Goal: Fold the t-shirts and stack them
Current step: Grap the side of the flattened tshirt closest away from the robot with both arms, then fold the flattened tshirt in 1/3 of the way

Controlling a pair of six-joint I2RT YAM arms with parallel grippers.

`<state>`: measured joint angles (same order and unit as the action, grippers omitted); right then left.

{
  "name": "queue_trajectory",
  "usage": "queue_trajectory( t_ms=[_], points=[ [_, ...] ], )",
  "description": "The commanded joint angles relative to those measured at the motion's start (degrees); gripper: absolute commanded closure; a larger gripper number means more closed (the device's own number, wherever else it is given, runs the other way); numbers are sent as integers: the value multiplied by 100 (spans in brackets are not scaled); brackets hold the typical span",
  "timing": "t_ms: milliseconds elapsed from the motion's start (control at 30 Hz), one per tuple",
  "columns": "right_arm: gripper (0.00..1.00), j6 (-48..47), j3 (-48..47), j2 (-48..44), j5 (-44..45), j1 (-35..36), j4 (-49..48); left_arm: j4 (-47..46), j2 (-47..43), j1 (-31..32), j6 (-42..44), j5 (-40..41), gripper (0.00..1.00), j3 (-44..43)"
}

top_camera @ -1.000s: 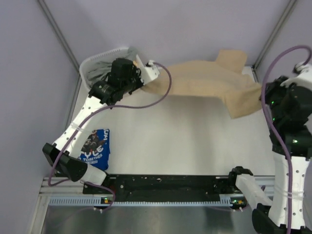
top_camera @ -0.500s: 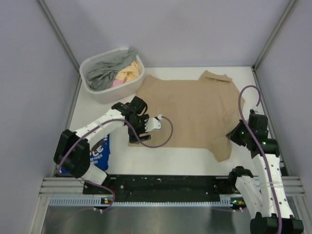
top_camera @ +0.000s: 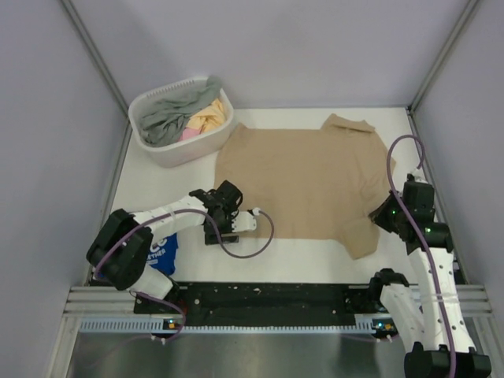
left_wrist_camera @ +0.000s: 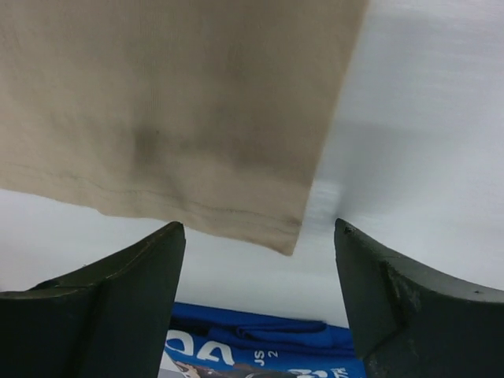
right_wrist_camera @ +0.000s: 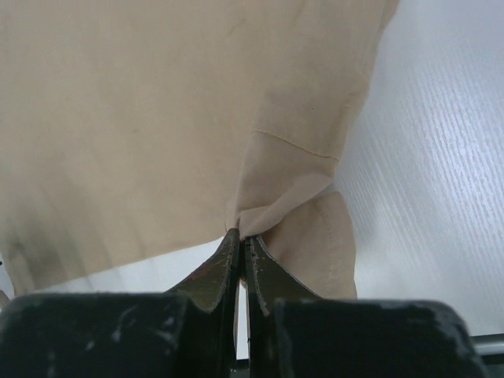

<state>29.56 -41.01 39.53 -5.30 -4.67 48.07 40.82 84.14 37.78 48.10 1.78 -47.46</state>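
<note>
Across the white surface (top_camera: 150,185) the plain tan cloth t-shirt (top_camera: 303,181) lies spread, so with your right hand (right_wrist_camera: 242,236) pinched on its sleeve fold and your left hand (left_wrist_camera: 258,228) gaping just off the hem corner, tug that sleeve flat before folding.

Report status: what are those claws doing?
Left claw open over tan shirt corner. Right claw pinching it by the sleeve. Blue shirt lies aside. Nothing blocking.

Top camera looks down from afar; wrist cameras (very close) share its tan t-shirt (top_camera: 307,181).
</note>
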Motion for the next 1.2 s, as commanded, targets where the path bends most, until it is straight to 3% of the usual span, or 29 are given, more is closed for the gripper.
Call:
queue_trajectory(
  t_ms=[0,33,100,167,200,433,567,800,933,1167],
  points=[
    [100,-126,-433,-7,380,-52,-149,-759,357,1,-125,323,23,53],
    [100,-126,-469,-7,450,-52,-123,-794,436,10,-134,323,28,79],
    [100,-126,-548,-7,660,-52,-79,-786,516,1,-143,323,51,149],
    [100,-117,-644,-24,880,-52,-9,-707,525,-16,-204,384,89,193],
    [100,-126,-714,-42,986,-52,52,-655,490,-34,-326,445,100,176],
    [100,-222,-1435,-209,1453,-52,826,672,-993,-104,-960,-520,100,-254],
    [100,-328,-1594,-16,1506,-52,486,585,-1506,-183,-1004,-284,100,-578],
    [100,-240,-1277,1511,1242,-52,-1878,14,336,-850,-1241,516,100,-2353],
    [100,-529,-1462,2619,1496,-52,-2547,-117,1033,-1044,-1285,604,100,-2978],
    [100,-1233,-1585,3684,1470,-52,-3375,-417,1894,-1141,-1268,788,100,-3576]
  ],
)
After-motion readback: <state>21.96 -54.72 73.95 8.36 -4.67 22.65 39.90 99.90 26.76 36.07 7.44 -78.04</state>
